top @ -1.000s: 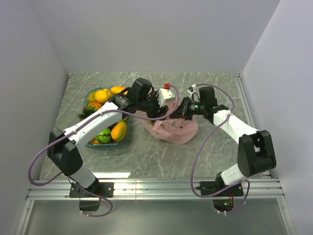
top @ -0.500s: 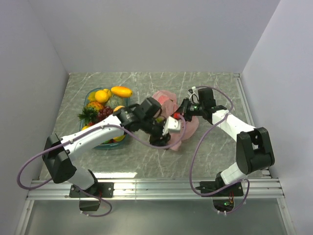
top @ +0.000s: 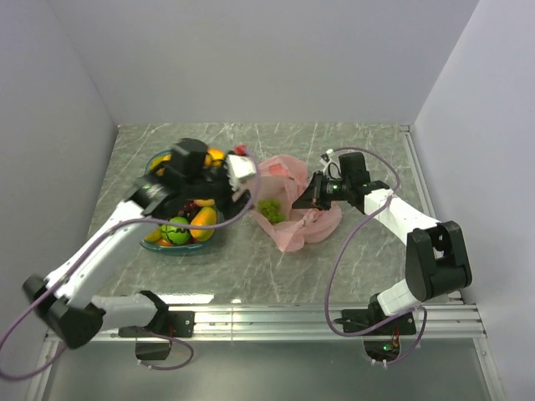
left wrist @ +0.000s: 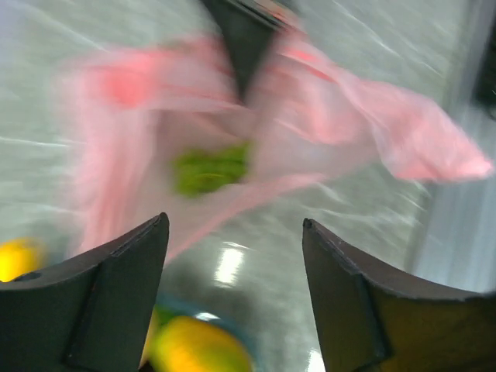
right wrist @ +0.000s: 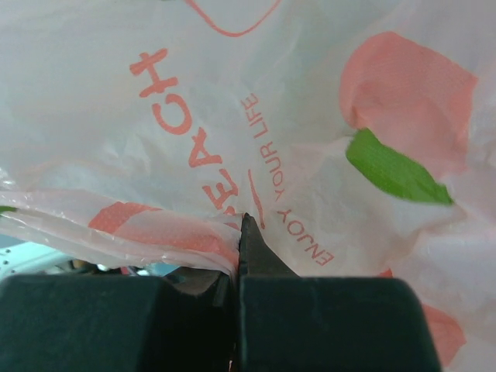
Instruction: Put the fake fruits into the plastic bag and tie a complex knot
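**A:** What is different now, compared with a moment before?

**B:** The left end effector point(left wrist: 234, 221) was low over the plastic bag point(top: 305, 227). Now it has swung back to the left, above the tray point(top: 177, 247). Its jaws stand wide apart and nothing is between them.

**A:** And the green grapes?

**B:** The green grapes point(top: 269, 209) lie inside the bag's open mouth, near the middle of the bench point(top: 276, 276). So I judge this fruit is delivered.

**A:** What about the right side?

**B:** The right end effector point(top: 315, 193) is closed on the bag's right edge. It holds the mouth lifted, the same as before.

**A:** What does this mean for the task?

**B:** It is still early, I think. A small watermelon point(top: 177, 231), a mango point(top: 203, 219) and other fruits wait in the tray at the left. The left arm probably goes for the next one. The view from its wrist is blurred, so I cannot say which. The tying is not yet begun.
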You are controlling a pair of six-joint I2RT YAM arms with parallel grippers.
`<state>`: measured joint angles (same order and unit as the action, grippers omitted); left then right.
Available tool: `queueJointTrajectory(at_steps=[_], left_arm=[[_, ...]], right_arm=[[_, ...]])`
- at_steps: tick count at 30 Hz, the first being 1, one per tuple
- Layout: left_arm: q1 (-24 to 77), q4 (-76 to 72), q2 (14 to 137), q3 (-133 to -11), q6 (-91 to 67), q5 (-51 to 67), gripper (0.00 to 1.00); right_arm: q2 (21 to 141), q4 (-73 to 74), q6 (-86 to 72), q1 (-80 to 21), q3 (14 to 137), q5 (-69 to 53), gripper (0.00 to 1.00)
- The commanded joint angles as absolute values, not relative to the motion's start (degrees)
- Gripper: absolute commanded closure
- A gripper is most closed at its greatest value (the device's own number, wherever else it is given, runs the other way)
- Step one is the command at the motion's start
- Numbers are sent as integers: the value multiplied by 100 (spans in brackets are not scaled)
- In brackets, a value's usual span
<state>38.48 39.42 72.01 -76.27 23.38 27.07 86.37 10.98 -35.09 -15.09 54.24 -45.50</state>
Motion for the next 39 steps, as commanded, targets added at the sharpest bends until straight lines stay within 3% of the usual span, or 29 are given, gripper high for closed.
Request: queueJointTrajectory(at_steps=[1,6,12,14,15,24,39], left_arm=[[3438,3086,6418,-7647,2004,2338,23],[2385,2716,6819,-7769,2311,2058,20],[1434,3067,8418,-8823,3233,2302,17],[1406,3399,8972,-9217,3847,2242,14],[1398,3523,9139,-9333,4050,2241,1],[1380,3928,10510,-10081,5264,1855,1],[1354,3814,11275,-10046,5801,1538,1]], right_arm=[[8350,1353,-2997,-1477,5379,-4404,100],[8376,1353,-2953,-1485,5388,-4351,100],[8297,1476,-2795,-1476,5458,-4228,100],[8271,1503,-2795,-1468,5458,-4210,100],[8271,1512,-2795,-1468,5458,-4201,100],[8341,1608,-2777,-1459,5555,-4210,100],[8525,1547,-2900,-1415,5599,-4368,100]])
